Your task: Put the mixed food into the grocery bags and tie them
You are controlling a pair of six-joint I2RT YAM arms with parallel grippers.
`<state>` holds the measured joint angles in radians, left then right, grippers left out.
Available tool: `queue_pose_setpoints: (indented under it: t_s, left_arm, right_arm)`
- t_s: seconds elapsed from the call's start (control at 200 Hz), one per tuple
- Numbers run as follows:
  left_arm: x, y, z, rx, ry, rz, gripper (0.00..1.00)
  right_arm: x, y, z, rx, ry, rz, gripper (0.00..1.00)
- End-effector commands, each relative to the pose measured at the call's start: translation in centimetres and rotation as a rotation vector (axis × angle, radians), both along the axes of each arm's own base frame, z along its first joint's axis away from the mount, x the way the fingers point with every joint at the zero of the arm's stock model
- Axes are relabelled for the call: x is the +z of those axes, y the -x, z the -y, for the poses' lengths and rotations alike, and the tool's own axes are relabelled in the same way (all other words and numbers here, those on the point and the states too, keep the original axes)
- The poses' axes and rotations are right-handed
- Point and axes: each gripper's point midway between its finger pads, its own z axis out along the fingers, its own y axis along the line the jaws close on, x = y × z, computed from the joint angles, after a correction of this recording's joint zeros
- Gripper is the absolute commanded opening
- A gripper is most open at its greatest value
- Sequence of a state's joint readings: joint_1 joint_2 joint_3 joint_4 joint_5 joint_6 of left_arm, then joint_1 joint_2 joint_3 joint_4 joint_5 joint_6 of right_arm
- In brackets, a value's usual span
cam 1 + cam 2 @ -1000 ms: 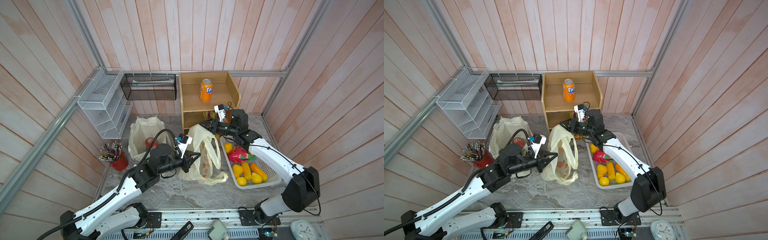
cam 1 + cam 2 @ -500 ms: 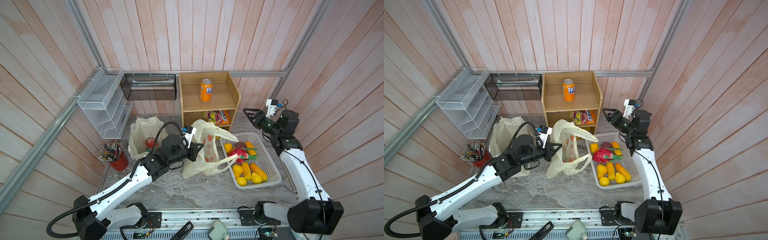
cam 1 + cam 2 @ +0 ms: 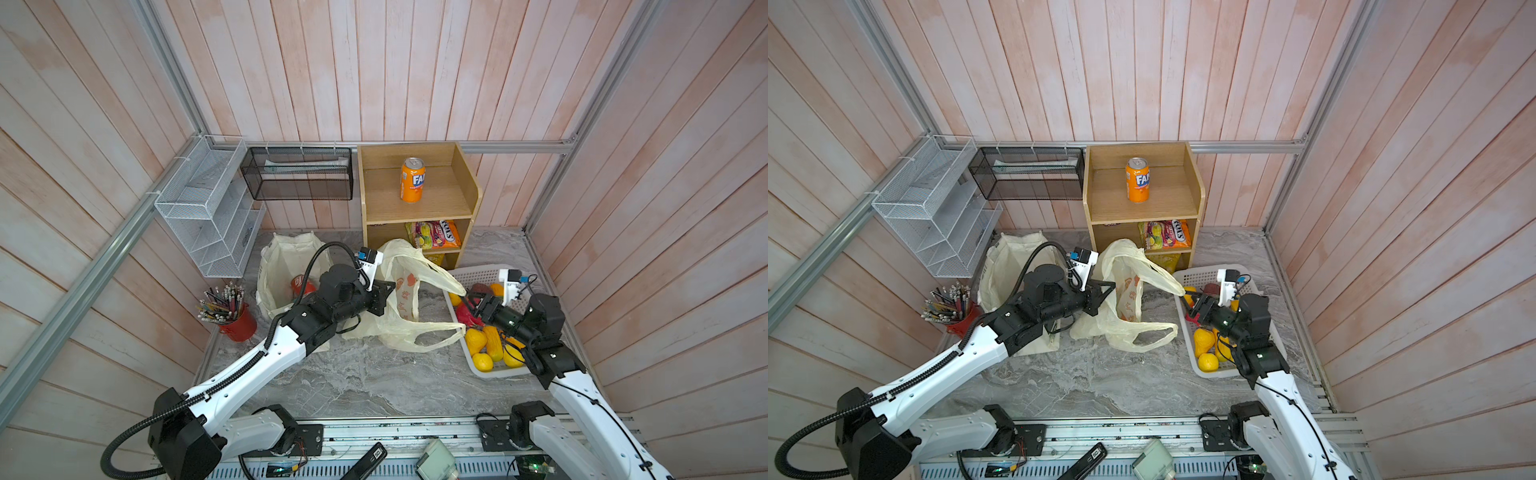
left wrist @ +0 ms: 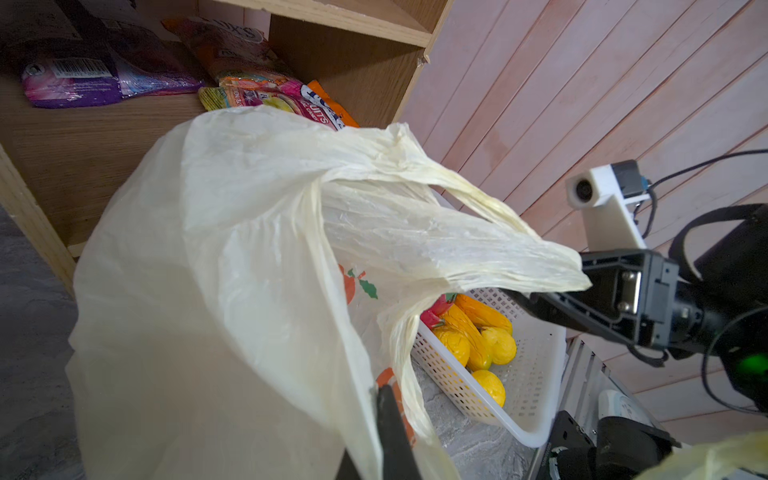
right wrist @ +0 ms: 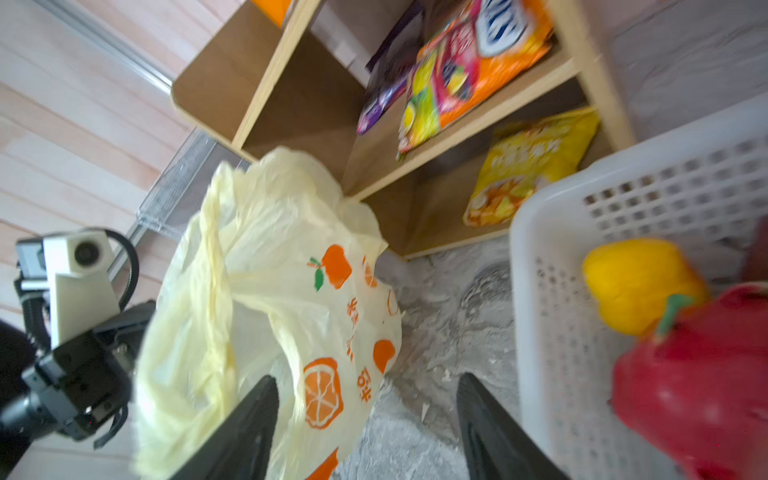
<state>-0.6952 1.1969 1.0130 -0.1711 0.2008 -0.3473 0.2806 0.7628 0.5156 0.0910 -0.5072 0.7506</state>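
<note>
- The left claw (image 3: 384, 297) is clenched on the rim of the plastic bag (image 3: 409, 309). This film is thin, so I think a hard pull can tear it or make it slip out.
- The right claw (image 5: 368, 378) is released, with its jaws wide and nothing between them. It hangs just beside one handle (image 3: 440, 277). If it closes beside the handle, the bag's mouth can collapse.
- It is also well above the basket (image 3: 484, 274), over the red toy dragon fruit, and it could knock that if it came down.
- The toy fruits (image 3: 484, 361) lie in the basket, and the red cola can (image 3: 300, 284) sits in the cloth tote (image 3: 286, 255). I see no teal packet.
- Writing: the orange can (image 3: 412, 179) shows "FA" and the candy packet (image 4: 291, 97) shows "UITS". I cannot read the orange characters on the bag.
</note>
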Motion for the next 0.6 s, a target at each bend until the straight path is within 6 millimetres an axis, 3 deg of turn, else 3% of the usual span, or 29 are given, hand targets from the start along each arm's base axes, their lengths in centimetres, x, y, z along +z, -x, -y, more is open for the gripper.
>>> queue_pose_setpoints:
  t_s: [0.0, 0.275, 0.475, 0.595]
  left_arm:
    - [0.2, 0.3, 0.0, -0.023, 0.000, 0.021, 0.00]
    - [-0.2, 0.7, -0.4, -0.014, 0.014, 0.002, 0.00]
    - [0.7, 1.2, -1.3, 0.014, 0.037, 0.009, 0.00]
    - [1.1, 1.8, -1.5, 0.016, 0.078, -0.006, 0.00]
  right_arm:
    - [1.9, 0.1, -2.1, -0.009, 0.018, 0.132, 0.72]
    - [-0.2, 0.0, -7.1, 0.077, 0.041, 0.102, 0.74]
    - [-0.7, -0.7, -6.6, 0.030, 0.070, 0.102, 0.75]
    - [-1.0, -0.3, -7.3, 0.071, 0.056, 0.091, 0.75]
